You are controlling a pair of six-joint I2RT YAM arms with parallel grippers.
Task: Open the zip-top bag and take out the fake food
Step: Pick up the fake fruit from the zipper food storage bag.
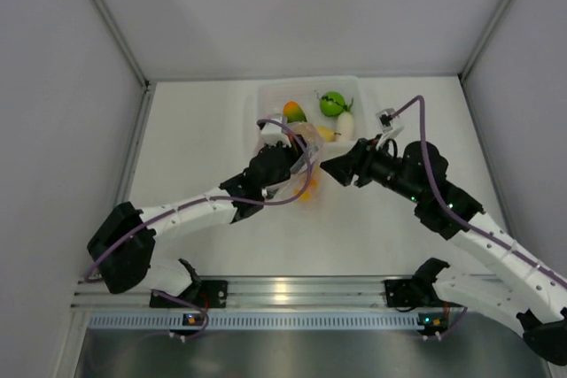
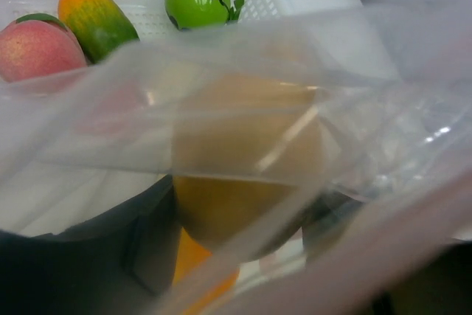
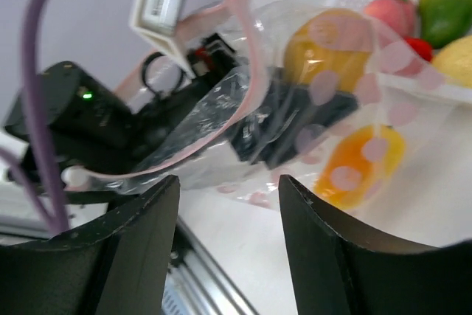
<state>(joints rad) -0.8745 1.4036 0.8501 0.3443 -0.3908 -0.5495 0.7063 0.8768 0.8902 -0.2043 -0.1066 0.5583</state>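
The right gripper [image 3: 228,256], its 2 black fingers spread wide with nothing between them, hovers just before the clear, crinkly plastic zip-top bag [image 3: 214,101] with its pink zip strip [image 3: 247,42]. The bag drapes over the left gripper [image 1: 285,164]; I cannot tell whether those jaws pinch it. Through the film show 2 glossy pieces of fake food, a yellow fruit [image 3: 324,49] and an orange fruit [image 3: 361,160]. A green fruit [image 1: 333,102] sits among others in the rigid clear tub [image 1: 266,99] behind, on the white table [image 1: 354,236].
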